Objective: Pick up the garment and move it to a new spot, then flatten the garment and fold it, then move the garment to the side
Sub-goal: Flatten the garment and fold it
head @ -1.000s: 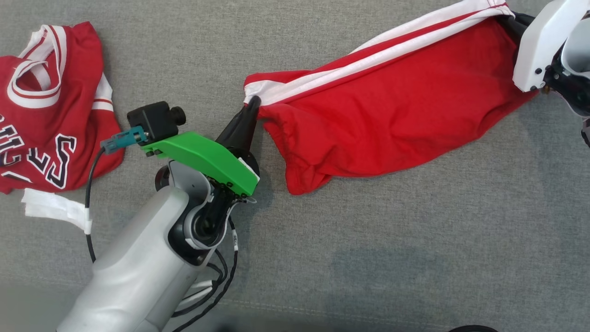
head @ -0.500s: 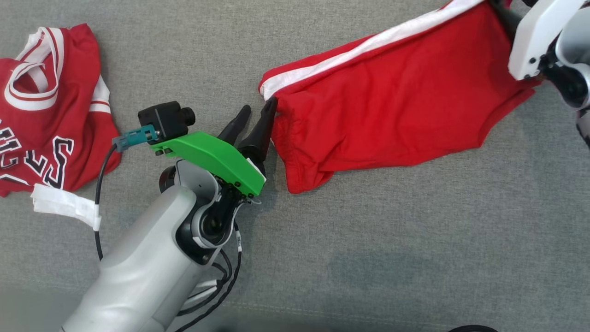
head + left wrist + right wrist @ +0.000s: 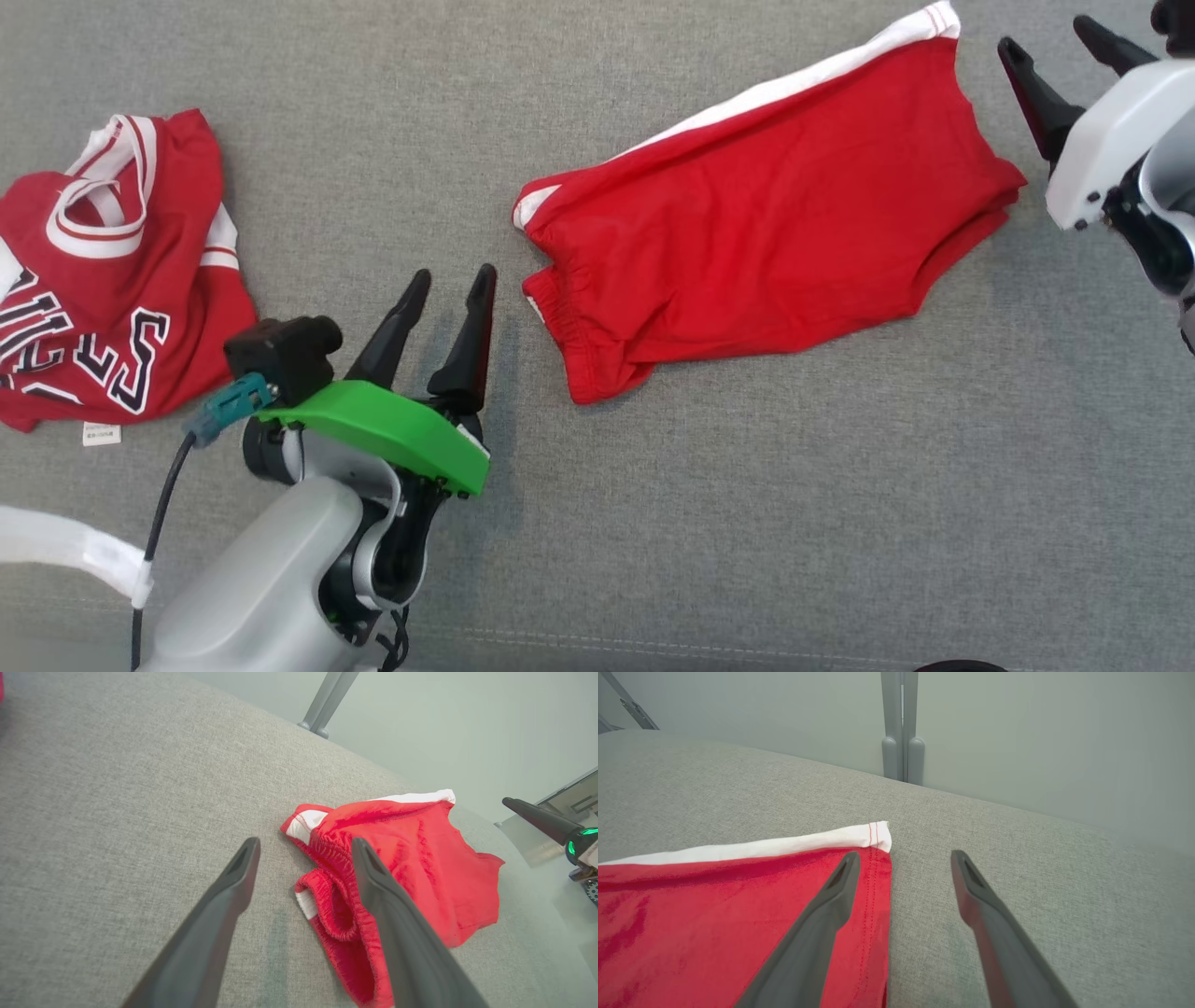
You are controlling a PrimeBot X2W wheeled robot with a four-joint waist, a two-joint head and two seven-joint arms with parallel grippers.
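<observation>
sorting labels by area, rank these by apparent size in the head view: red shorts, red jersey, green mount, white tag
red shorts
red jersey, cut off at the left edge
green mount, nearer the camera
white tag

Two long, dark, tapering fingers form the left end effector [image 3: 455, 273], mounted under a bright green bracket [image 3: 383, 434]. A small black camera [image 3: 280, 353] sits on the bracket, and its teal connector [image 3: 222, 411] feeds a black cable [image 3: 159, 504] bound with white tape [image 3: 70, 551]. The forearm [image 3: 243, 588] is smooth pale grey with a dark joint [image 3: 397, 551]. The right end effector [image 3: 1043, 33] has matching dark fingers on a white housing [image 3: 1106, 140] dotted with small dark screws [image 3: 1081, 223]. A green light [image 3: 589, 831] glows at its base.
</observation>
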